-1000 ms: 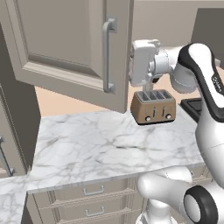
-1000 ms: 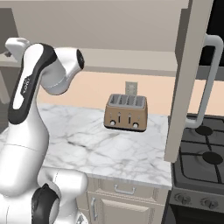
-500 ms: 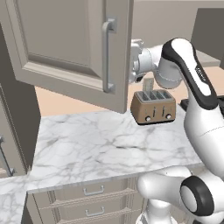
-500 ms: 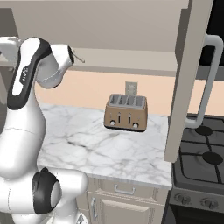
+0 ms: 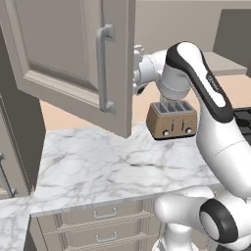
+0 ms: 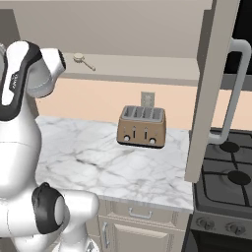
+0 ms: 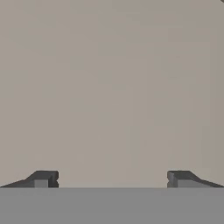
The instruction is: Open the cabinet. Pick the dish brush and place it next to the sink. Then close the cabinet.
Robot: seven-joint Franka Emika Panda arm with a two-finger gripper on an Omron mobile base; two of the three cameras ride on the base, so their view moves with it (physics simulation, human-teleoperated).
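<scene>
The cabinet stands open: its left door [image 5: 59, 54] swings out toward me, and its right door [image 6: 210, 93] with the silver bar handle [image 6: 235, 93] juts out over the counter. The dish brush [image 6: 81, 59], with a round pale head and a thin handle, lies on the cabinet's bottom shelf [image 6: 147, 66] at the left. My white wrist [image 5: 142, 73] reaches in just behind the left door's edge. In the hand view my gripper [image 7: 112, 179] is open, its fingertips [image 7: 43, 178] far apart with nothing between them, facing a plain beige surface. The sink is out of view.
A brown toaster [image 5: 171, 120] stands on the marble counter [image 5: 98, 162] against the back wall, below the cabinet. A black stove [image 6: 229, 177] adjoins the counter on the right. Drawers [image 5: 105, 213] run under the counter.
My arm has swung left, carrying the hand slightly further in behind the edge of the open left door. The gripper stayed open. The left door swung a little further out; nothing else moved.
</scene>
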